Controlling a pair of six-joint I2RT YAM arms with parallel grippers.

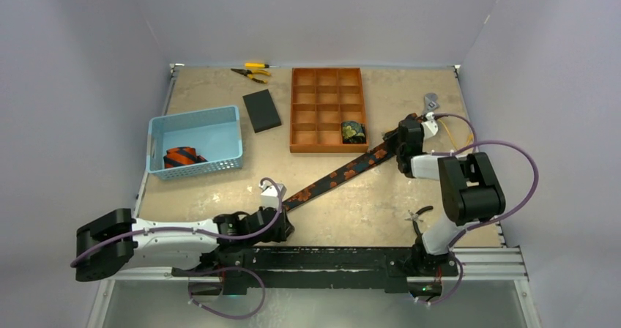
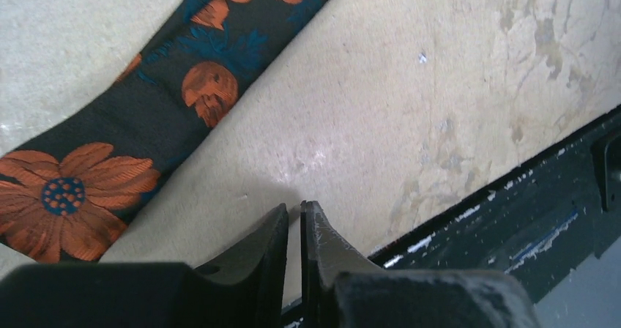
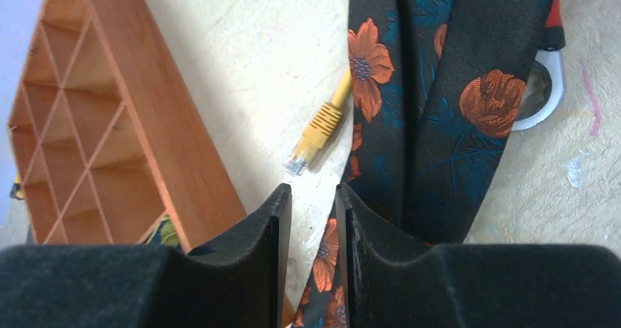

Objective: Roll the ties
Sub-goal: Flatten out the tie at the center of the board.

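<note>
A dark tie with orange flowers [image 1: 340,174] lies stretched diagonally across the table. My left gripper [image 1: 284,214] sits at its near end. In the left wrist view the jaws [image 2: 294,207] are shut with nothing between them, and the tie [image 2: 146,116] lies just to their left. My right gripper [image 1: 399,143] is over the far end, where the tie [image 3: 439,123] is folded double. Its jaws [image 3: 311,189] stand slightly apart over the tie's edge, holding nothing. A rolled green-gold tie [image 1: 353,131] sits in an organizer compartment. A navy orange-striped tie [image 1: 183,157] lies in the basket.
The wooden organizer [image 1: 293,108] stands close left of the right gripper [image 3: 124,123]. A yellow cable plug [image 3: 318,130] and a red-handled tool lie by the tie. The blue basket [image 1: 194,117], black pad [image 1: 261,110] and pliers [image 1: 253,72] are at the back left. A black rail [image 2: 527,196] edges the table.
</note>
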